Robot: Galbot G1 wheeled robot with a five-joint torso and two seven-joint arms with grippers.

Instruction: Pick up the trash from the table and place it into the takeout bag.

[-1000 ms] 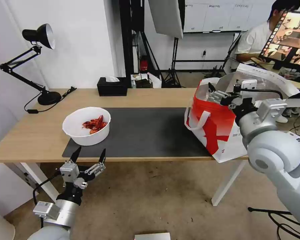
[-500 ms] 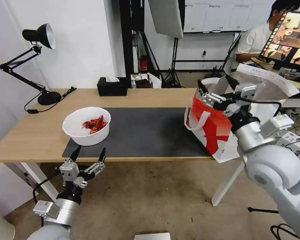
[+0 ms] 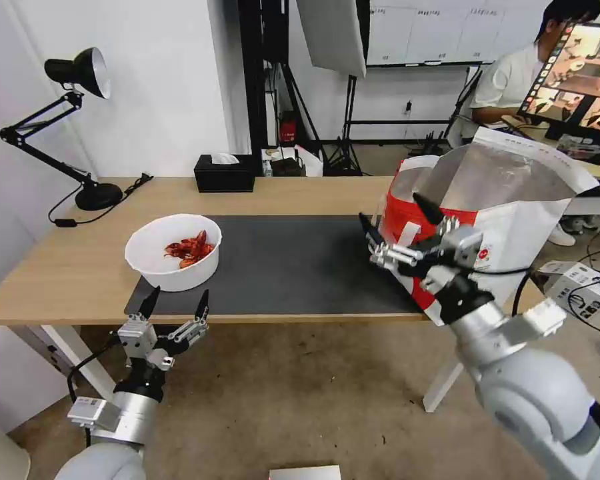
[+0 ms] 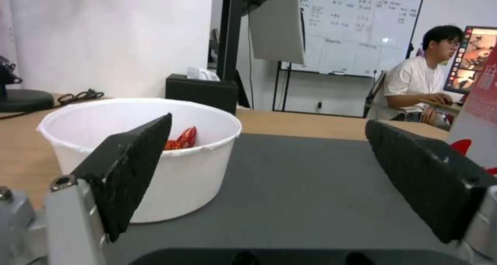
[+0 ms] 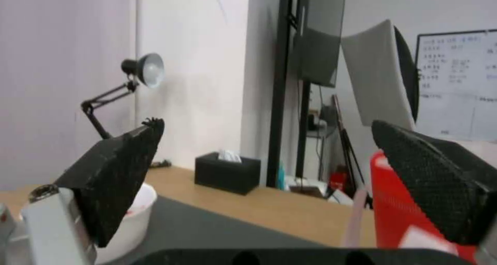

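Light wood shows around the dark grey mat (image 3: 293,263), which covers the middle of the worktop (image 3: 67,267) and reaches almost to its near edge. The white bowl (image 3: 174,252) with red crayfish shells (image 3: 190,248) sits on the mat's left end, its base partly over the mat's left border, a short way back from the front edge. Between the bowl and the takeout bag (image 3: 487,220) the mat lies bare, a broad open stretch. The bag stands at the right end of the worktop, mouth open and foil lining showing, its lower corner hanging past the front edge. The right gripper (image 3: 400,230) hovers just in front of the bag's red side, above the mat's right end, jaws spread wide and holding nothing. The left gripper (image 3: 173,308) is above the worktop's height and just in front of its near edge, directly before the bowl, jaws also spread wide and empty; in the left wrist view the bowl (image 4: 155,156) sits close ahead. A black tissue box (image 3: 225,173) and a desk lamp (image 3: 80,127) stand along the far edge, well apart from the bowl.
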